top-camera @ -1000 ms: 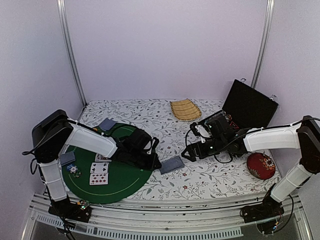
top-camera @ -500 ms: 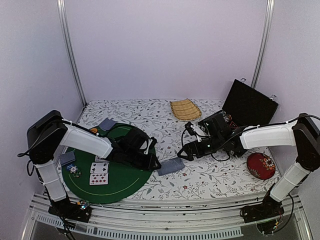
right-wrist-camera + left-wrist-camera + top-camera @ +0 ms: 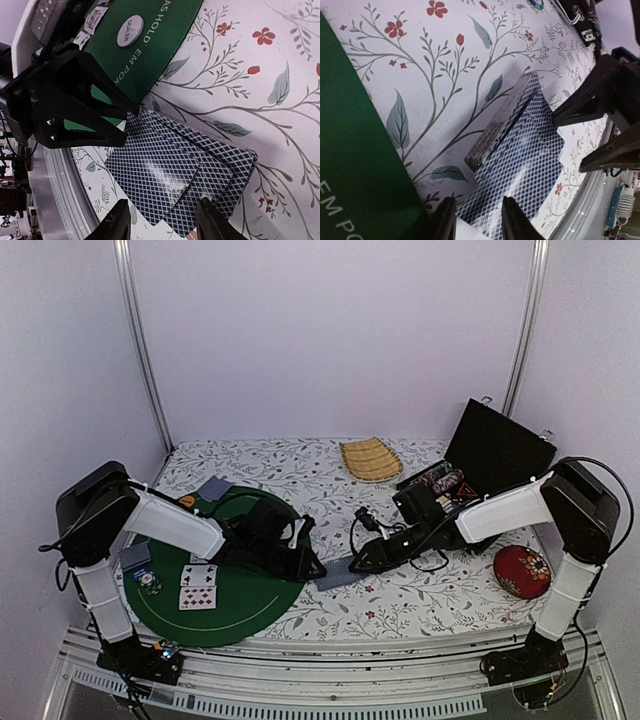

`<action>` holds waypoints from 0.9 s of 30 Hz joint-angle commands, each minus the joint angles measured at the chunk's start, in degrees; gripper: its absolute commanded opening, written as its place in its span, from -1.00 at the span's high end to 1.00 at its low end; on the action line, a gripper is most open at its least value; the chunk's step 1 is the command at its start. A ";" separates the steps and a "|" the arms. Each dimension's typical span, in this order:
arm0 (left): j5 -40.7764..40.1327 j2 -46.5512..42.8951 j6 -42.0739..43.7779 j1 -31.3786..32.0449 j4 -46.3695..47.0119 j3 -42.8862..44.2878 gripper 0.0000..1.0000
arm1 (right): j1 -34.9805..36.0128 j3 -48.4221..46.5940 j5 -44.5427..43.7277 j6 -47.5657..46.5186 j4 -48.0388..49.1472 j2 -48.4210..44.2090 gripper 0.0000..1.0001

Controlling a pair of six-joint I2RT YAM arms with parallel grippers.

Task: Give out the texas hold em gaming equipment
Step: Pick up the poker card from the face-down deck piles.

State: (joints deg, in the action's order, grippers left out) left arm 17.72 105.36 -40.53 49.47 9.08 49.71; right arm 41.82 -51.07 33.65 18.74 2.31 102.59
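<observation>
Part dealt: face-up cards (image 3: pixel 198 586), tokens (image 3: pixel 150 582) on green mat (image 3: pixel 250 610), lower left. Fanned deck (image 3: pixel 175 165) at centre undealt. Right gripper (image 3: pixel 162 202) jaws spread astride deck; left gripper (image 3: pixel 476 202) jaws narrowly apart, hold unclear.

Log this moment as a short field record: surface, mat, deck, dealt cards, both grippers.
surface: floral-print tablecloth
mat: round green felt poker mat, on the left arm's side
deck: lattice-backed blue-grey playing cards, face down, fanned on the cloth just off the mat's edge
dealt: face-up cards lying on the mat
left gripper: jaws apart above one end of the fanned cards
right gripper: jaws apart, straddling a corner of the fan
held: nothing visibly lifted
</observation>
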 commanded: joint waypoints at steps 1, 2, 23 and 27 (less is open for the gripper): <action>1.48 1.06 -0.53 -0.71 2.60 -0.91 0.35 | -0.32 -1.49 3.67 1.11 2.25 2.63 0.16; 1.71 1.12 -0.63 -0.77 2.95 -0.93 0.37 | -0.28 -1.35 3.92 1.16 2.47 3.02 0.18; 1.65 -7.50 13.17 -1.95 -10.97 2.68 1.00 | -0.54 -2.71 1.87 -1.40 -1.34 -1.28 0.08; 0.09 -12.01 23.08 -3.15 -23.22 8.88 1.00 | -0.68 -3.31 2.74 -3.21 -1.17 -5.53 -0.01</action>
State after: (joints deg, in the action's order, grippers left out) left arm 19.62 98.26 -29.23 47.81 -1.69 52.73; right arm 41.60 -52.16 35.27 18.11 1.10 102.65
